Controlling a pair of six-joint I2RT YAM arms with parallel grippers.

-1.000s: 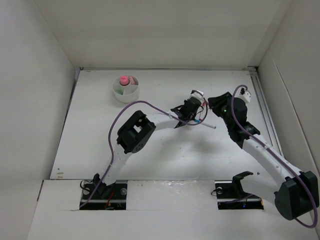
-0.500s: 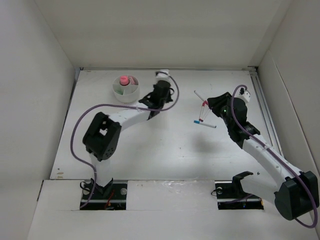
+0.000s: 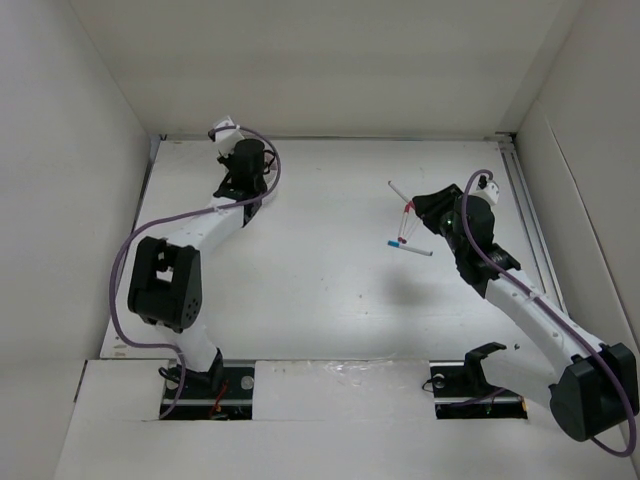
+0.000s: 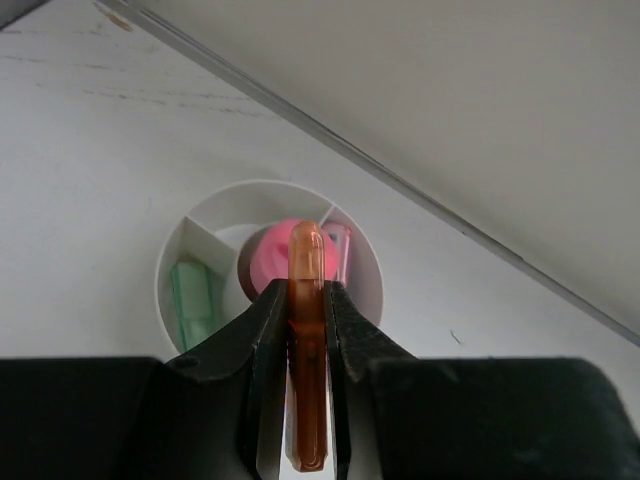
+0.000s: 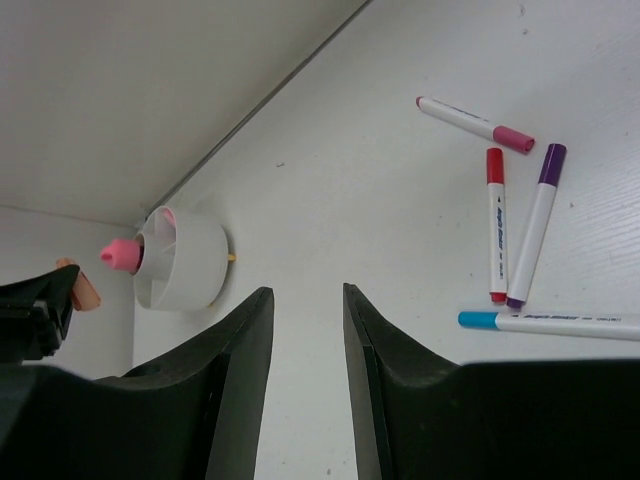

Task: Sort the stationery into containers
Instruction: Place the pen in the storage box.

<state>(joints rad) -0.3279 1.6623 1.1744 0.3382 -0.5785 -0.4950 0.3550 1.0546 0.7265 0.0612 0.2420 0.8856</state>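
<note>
My left gripper is shut on an orange capsule-shaped piece and holds it just above the round white divided bowl. The bowl holds a pink-topped stubby item, a green piece and a pink piece. In the top view the left gripper covers the bowl. My right gripper is open and empty, above bare table. Several pens lie to its right: pink-capped, red-capped, purple-capped and blue-capped. They also show in the top view.
The back wall runs close behind the bowl. White side walls enclose the table on the left and right. The right arm stretches along the right side of the table.
My left arm has swung from beside the pens to the far left and now hangs over the bowl with the orange piece. The right arm and the pens have not moved.
</note>
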